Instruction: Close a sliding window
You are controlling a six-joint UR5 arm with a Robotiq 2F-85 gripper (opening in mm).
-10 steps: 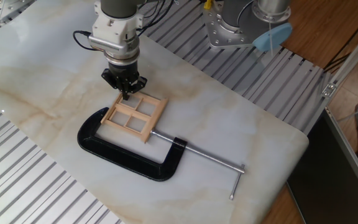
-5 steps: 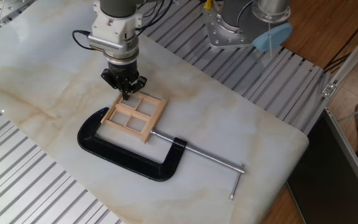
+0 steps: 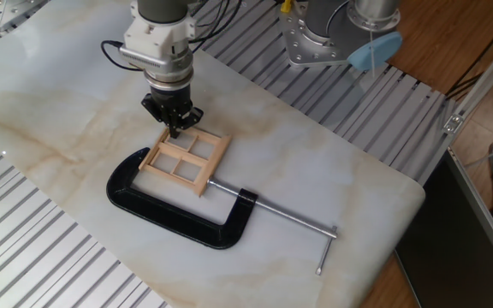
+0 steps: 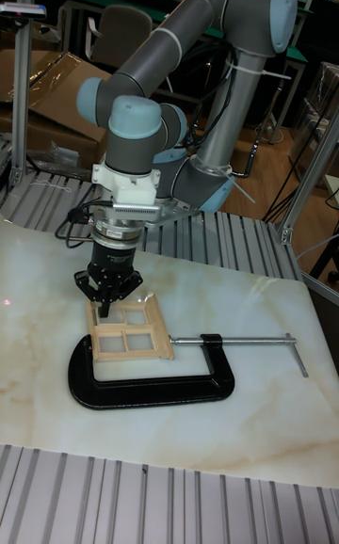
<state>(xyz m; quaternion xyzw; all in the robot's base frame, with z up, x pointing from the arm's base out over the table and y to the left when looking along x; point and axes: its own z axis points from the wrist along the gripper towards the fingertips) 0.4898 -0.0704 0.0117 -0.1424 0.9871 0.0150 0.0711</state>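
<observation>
The sliding window (image 3: 185, 161) is a small pale wooden frame with four panes, lying flat on the marble table and held in the black C-clamp (image 3: 178, 210). In the tall fixed view the sliding window (image 4: 130, 331) sits just below the arm's tool. My gripper (image 3: 175, 131) points straight down at the window's far edge, fingertips together and touching or just above the frame. In the tall fixed view the gripper (image 4: 106, 313) stands at the window's upper left part. Nothing shows between the fingers.
The clamp's long steel screw (image 3: 281, 218) with its crossbar handle (image 3: 325, 255) stretches to the right. The marble slab (image 3: 332, 162) rests on a ribbed metal table (image 3: 41, 257). The arm's own base (image 3: 323, 38) stands at the back right.
The gripper has shifted very slightly right and down toward the window's far edge; the window and clamp have not visibly moved.
</observation>
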